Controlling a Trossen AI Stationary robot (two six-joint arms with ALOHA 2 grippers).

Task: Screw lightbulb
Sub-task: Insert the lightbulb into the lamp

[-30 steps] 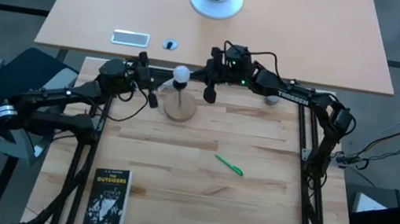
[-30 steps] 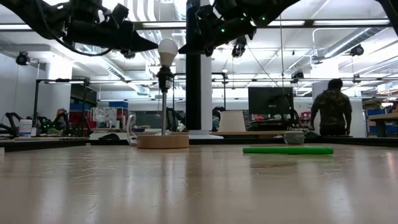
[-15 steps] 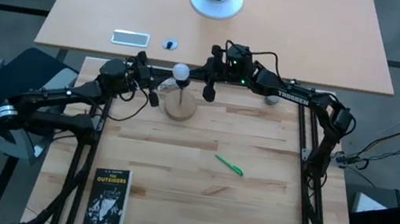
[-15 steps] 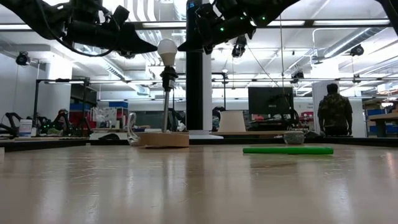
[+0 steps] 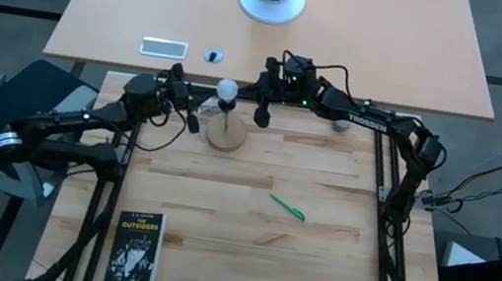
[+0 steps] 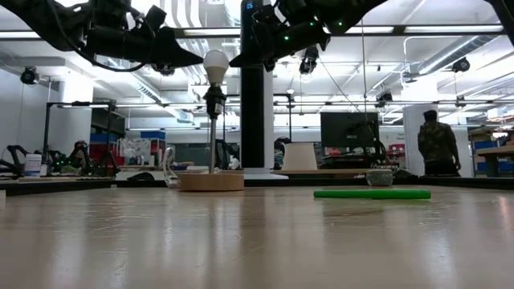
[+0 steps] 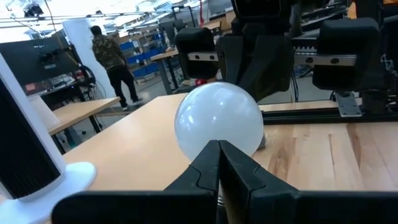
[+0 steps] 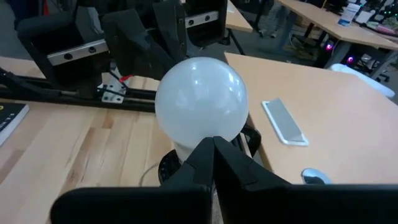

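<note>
The white frosted lightbulb sits upright in the dark socket of a thin-stemmed lamp stand. The stand rests on its round wooden base near the table's far edge. My left gripper is shut, with its tips at the globe's left side. My right gripper is shut, with its tips at the globe's right side. Each wrist view shows the globe straight ahead of the shut fingers, in the left wrist view and in the right wrist view. The bulb's threaded base is partly hidden in the socket. My left gripper lies with its shut fingertips against the left side of the bulb's globe. It comes nearly level from the table's left. The bulb stays upright in the socket. My right gripper lies with its shut fingertips against the right side of the globe. It comes nearly level from the table's right.
A green pen lies mid-table and a black book lies near the front left. A clear wrapper lies beside the lamp base and a small grey ball lies at the far right. A person stands far behind the table.
The lamp stem and bulb leaned slightly half a second ago and now stand upright again. Both grippers have stayed at the globe's sides.
</note>
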